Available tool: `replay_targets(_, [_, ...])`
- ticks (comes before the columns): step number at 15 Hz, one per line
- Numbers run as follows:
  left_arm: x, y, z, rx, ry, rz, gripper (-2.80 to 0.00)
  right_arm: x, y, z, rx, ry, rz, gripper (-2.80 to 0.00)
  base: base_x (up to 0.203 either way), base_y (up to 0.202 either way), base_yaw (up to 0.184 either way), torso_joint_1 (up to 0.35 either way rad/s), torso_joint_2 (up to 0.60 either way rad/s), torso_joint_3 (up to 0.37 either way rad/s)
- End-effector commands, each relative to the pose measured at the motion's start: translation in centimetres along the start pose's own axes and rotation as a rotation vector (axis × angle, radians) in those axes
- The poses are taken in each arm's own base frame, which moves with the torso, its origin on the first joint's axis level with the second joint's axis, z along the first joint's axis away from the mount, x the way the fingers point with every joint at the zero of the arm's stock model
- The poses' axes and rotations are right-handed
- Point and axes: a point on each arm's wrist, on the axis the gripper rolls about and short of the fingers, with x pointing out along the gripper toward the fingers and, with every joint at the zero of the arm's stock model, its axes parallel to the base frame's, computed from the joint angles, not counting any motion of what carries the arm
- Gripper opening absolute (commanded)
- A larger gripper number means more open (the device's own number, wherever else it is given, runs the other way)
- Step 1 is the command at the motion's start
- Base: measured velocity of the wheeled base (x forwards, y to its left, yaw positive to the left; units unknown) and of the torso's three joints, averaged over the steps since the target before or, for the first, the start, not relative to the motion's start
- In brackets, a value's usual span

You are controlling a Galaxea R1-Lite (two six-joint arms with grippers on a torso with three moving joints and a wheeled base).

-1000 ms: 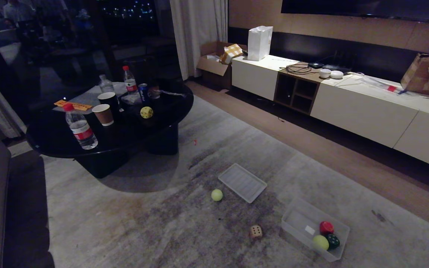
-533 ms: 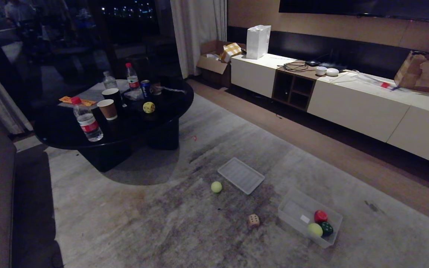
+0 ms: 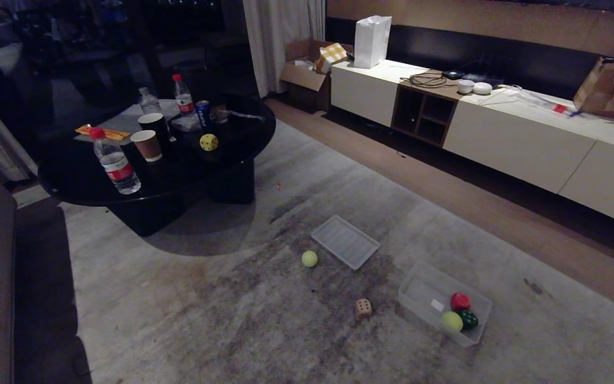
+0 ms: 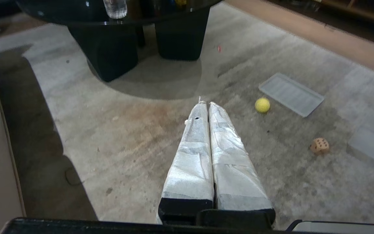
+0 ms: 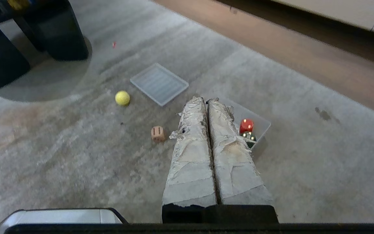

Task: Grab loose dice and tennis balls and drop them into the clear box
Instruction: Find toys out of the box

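Neither arm appeared in the head view. Each wrist view showed its own gripper held above the rug [image 3: 232, 320], pointing forward and down. The left gripper [image 4: 205, 105] had its taped jaws pressed together and empty. The right gripper [image 5: 205, 100] had its jaws closed as well, holding nothing.

A loose tennis ball [image 3: 309, 258] lay on the rug just beside the near corner of the lid [image 3: 345, 241]. The beige die [image 3: 363, 308] sat on the rug nearer the robot, close to the box [image 3: 419, 290] but not touching it. The box stood on the rug to the right of the die and held a second ball [image 3: 451, 321], a red die [image 3: 460, 301] and a green die [image 3: 468, 319], grouped at one end. The yellow die [image 3: 209, 142] rested on the black desk [image 3: 72, 186], among cups and bottles.

The head view alone showed the yellow die's pips and the ball in the box. The left wrist view showed the loose ball, the lid and the beige die, but only a blurred part of the box. In the right wrist view the jaws hid part of the box; the red and green dice showed beside them.
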Motion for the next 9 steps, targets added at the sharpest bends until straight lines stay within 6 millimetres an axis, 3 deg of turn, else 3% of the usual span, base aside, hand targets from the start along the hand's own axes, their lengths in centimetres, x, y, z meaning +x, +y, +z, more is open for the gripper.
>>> replay_targets(1, [0.02, 0.0, -0.04, 0.0, 0.003, 0.001, -2.8, 0.04, -0.01, -0.13, 0.0, 0.005, 0.0, -2.8, 0.0, 0.0, 0.0, 0.003, 0.0, -0.186])
replay_targets(9, [0.02, 0.0, -0.04, -0.003, 0.003, 0.003, -2.8, 0.04, -0.01, -0.13, 0.0, 0.005, 0.0, -2.8, 0.0, 0.0, 0.0, 0.002, 0.0, -0.199])
